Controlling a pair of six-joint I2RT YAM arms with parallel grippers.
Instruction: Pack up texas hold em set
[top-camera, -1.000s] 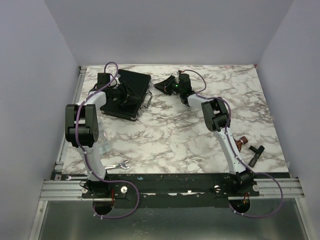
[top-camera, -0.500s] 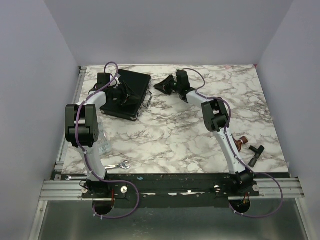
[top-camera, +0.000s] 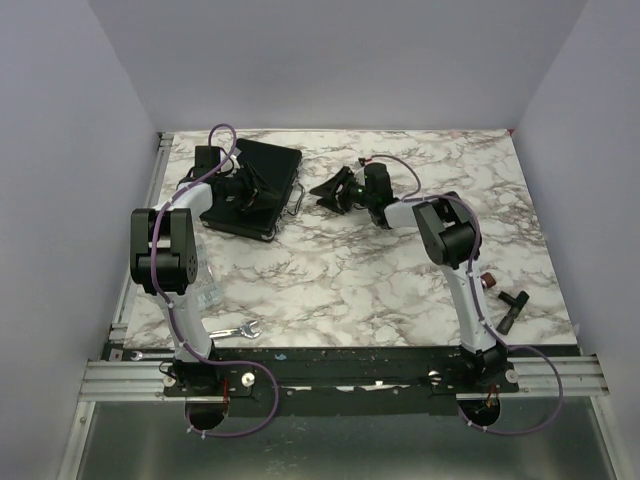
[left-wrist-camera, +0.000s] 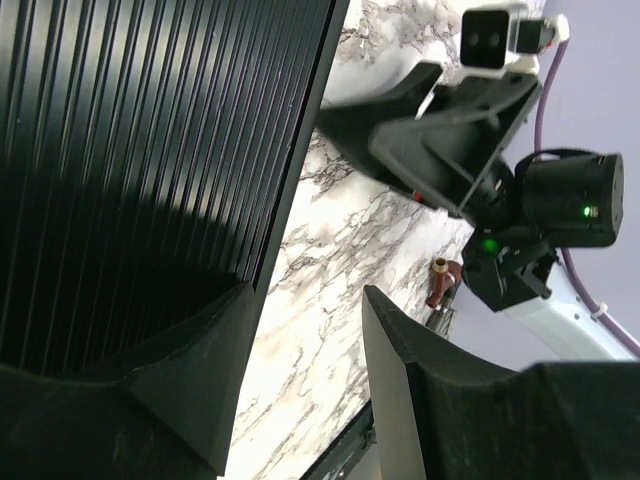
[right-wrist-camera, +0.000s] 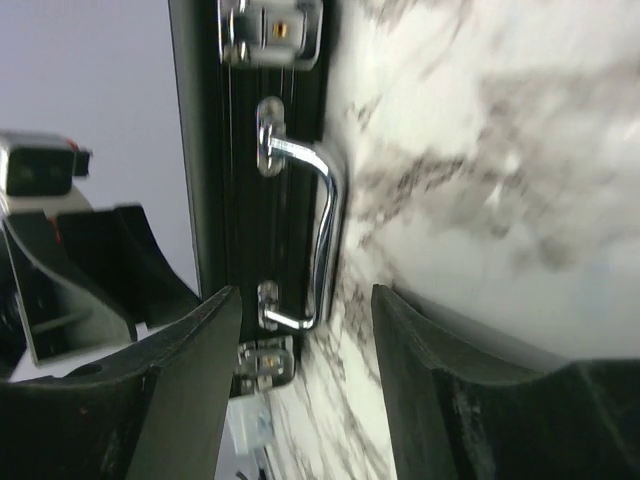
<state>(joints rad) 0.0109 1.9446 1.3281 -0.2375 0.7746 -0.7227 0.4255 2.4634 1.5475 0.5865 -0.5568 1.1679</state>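
The texas hold em set's black ribbed case (top-camera: 262, 172) lies shut at the back left of the marble table, its metal handle (top-camera: 294, 200) facing right. My left gripper (top-camera: 240, 192) hovers over the lid's right edge with its jaws apart. In the left wrist view the lid (left-wrist-camera: 150, 150) fills the left side, and only marble shows in the gap of the left gripper (left-wrist-camera: 305, 292). My right gripper (top-camera: 335, 188) stands open just right of the case and points at it. In the right wrist view the right gripper (right-wrist-camera: 305, 292) frames the handle (right-wrist-camera: 322, 232) and a latch (right-wrist-camera: 262, 362), touching neither.
A silver wrench (top-camera: 240, 329) lies near the front left by the left arm's base. A brown tap-shaped piece (top-camera: 487, 284) and a black part (top-camera: 513, 305) sit at the right edge. A small clear plastic piece (top-camera: 207, 296) lies beside the left arm.
My right gripper has come forward from the back of the table, turned toward the case and opened. The left gripper and the case have not moved.
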